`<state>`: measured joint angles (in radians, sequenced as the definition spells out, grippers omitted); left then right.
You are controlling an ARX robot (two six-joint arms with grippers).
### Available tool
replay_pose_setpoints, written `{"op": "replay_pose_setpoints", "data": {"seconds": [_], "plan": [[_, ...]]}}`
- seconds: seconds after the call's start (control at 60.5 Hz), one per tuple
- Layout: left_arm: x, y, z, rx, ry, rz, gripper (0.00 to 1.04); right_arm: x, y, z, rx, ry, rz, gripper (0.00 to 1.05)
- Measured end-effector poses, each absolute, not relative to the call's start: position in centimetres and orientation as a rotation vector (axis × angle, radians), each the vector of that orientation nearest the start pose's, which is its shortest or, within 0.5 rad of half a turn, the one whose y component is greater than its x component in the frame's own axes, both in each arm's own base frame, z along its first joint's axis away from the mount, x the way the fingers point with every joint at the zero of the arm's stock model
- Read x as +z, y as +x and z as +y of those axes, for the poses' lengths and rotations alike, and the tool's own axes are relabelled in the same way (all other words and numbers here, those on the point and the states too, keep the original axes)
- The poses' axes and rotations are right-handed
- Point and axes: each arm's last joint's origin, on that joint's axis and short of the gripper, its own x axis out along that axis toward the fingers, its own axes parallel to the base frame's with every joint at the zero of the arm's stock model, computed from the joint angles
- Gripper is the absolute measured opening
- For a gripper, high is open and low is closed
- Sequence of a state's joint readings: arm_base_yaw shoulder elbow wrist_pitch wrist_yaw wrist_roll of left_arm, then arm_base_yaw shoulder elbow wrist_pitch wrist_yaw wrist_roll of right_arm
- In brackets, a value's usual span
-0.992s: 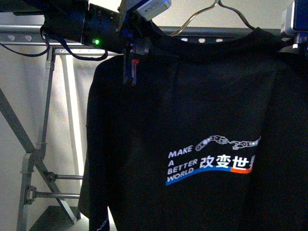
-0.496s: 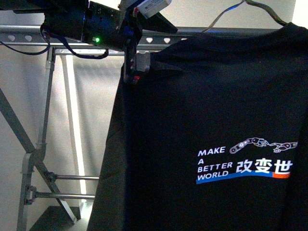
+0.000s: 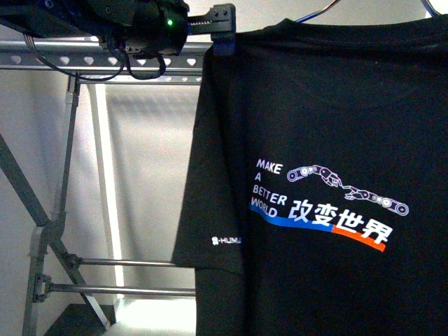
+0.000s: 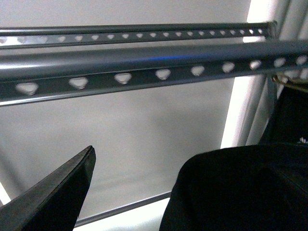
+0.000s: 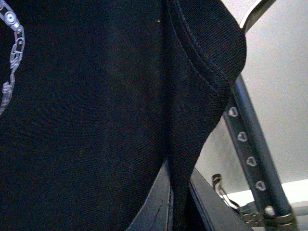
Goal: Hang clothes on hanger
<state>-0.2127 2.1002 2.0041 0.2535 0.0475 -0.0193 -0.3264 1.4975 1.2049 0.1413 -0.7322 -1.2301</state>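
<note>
The clothes (image 3: 329,140), a black T-shirt with a white MAKE A BETTER WORLD print, hang at the right of the front view, with one sleeve (image 3: 217,231) hanging loose. The hanger's grey top rail (image 3: 63,54), punched with heart holes, runs behind the shirt's shoulder. My left gripper (image 3: 224,31) is open at rail height, at the shirt's shoulder edge. In the left wrist view one finger (image 4: 57,192) shows, with black cloth (image 4: 240,187) lying over the other side. In the right wrist view my right gripper (image 5: 172,204) is shut on a fold of the clothes (image 5: 96,120), beside the rail (image 5: 245,139).
The rack's slanted legs (image 3: 42,231) and thin crossbars (image 3: 126,263) stand at the left. A thin wire coat hanger (image 3: 325,10) rises from the shirt's collar. A second rail (image 4: 144,34) runs behind the first. A wire hook (image 5: 219,188) sits near the rail's end.
The shirt has risen, so its sleeve and whole print now show. My left gripper has swung up from the shoulder cloth to rail height.
</note>
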Motion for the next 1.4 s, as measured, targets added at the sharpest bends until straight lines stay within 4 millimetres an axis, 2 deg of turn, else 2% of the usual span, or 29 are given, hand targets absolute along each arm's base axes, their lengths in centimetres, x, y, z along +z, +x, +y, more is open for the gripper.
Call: {"op": "replay_pose_setpoints", "data": {"seconds": [0.149,0.231,0.314,0.463,0.545,0.595,0.661,0.727,0.76,0.843,0.975,1.058,1.107,1.157,1.256,1.405], "plan": [[38.9,48.1,-10.5,-0.282,-0.116,-0.194,0.98,32.9,32.1,-9.1,0.430,-1.038,0.037,0.04],[38.6,47.0,-10.2,-0.263,-0.071,-0.056,0.90,32.5,31.8,-9.2,0.406,-0.993,0.118,0.04],[37.8,43.9,-9.4,-0.246,-0.023,0.016,0.77,31.8,31.5,-9.1,0.405,-0.957,0.174,0.03],[36.5,38.6,-7.9,-0.246,-0.007,-0.029,0.58,31.6,31.5,-8.5,0.390,-0.960,0.217,0.03],[35.0,35.8,-7.0,-0.245,-0.006,-0.053,0.47,31.9,31.6,-7.9,0.376,-0.987,0.249,0.03],[33.7,34.6,-6.0,-0.156,-0.006,-0.053,0.41,31.9,31.8,-7.9,0.308,-1.006,0.341,0.03],[32.3,33.3,-4.0,-0.071,-0.005,-0.054,0.32,31.8,32.3,-8.8,0.210,-1.020,0.456,0.03],[30.4,31.7,-1.8,0.028,-0.005,-0.041,0.21,31.5,33.4,-10.5,0.118,-1.030,0.559,0.03],[29.4,31.0,-1.2,0.051,-0.004,-0.032,0.16,31.3,33.8,-11.0,0.093,-1.035,0.592,0.03],[27.2,29.3,-1.0,0.035,-0.002,-0.007,0.03,30.9,35.8,-12.3,0.048,-1.038,0.659,0.03],[24.5,25.9,-1.4,-0.015,-0.001,0.001,0.04,31.7,39.1,-12.6,0.018,-1.052,0.648,0.03],[23.6,24.6,-0.6,-0.019,-0.001,-0.001,0.04,32.5,40.0,-12.7,-0.029,-1.075,0.632,0.03],[22.6,23.3,-0.1,0.000,-0.001,0.002,0.04,33.8,40.5,-12.7,-0.084,-1.090,0.600,0.03],[21.8,22.2,0.0,0.006,-0.001,0.007,0.04,35.2,40.8,-12.2,-0.137,-1.111,0.556,0.03],[21.0,21.0,0.0,0.002,-0.001,0.012,0.04,36.6,40.6,-10.9,-0.156,-1.130,0.486,0.03],[19.8,19.2,0.0,0.000,-0.001,0.012,0.04,38.2,39.0,-8.8,-0.128,-1.147,0.406,0.03]]}}
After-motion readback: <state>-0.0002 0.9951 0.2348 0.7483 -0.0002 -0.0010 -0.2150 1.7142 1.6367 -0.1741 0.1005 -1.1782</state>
